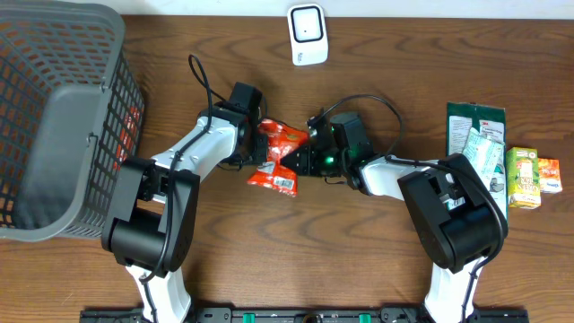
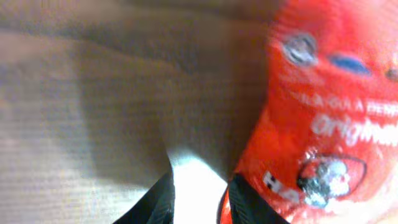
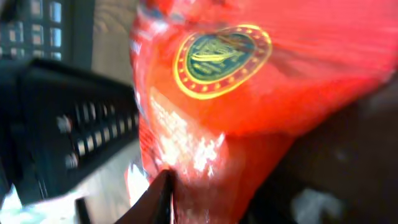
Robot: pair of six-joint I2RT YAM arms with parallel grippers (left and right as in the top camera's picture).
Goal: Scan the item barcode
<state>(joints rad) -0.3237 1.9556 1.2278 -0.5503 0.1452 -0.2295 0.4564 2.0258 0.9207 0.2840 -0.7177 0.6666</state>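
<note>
Red crinkly snack packet right of grey mesh plastic basket of unclear contents, between left gripper and right gripper, both jaws' hold untellable.

On the wooden worktop, at the left edge, you see a grey mesh basket, its dark lattice walls standing around a plain grey bottom. At the right edge lies a dark green packet, with a pale green-and-white pouch overlapping its lower part. Just beside these you find a yellow-green carton and an orange carton, touching each other.
</note>
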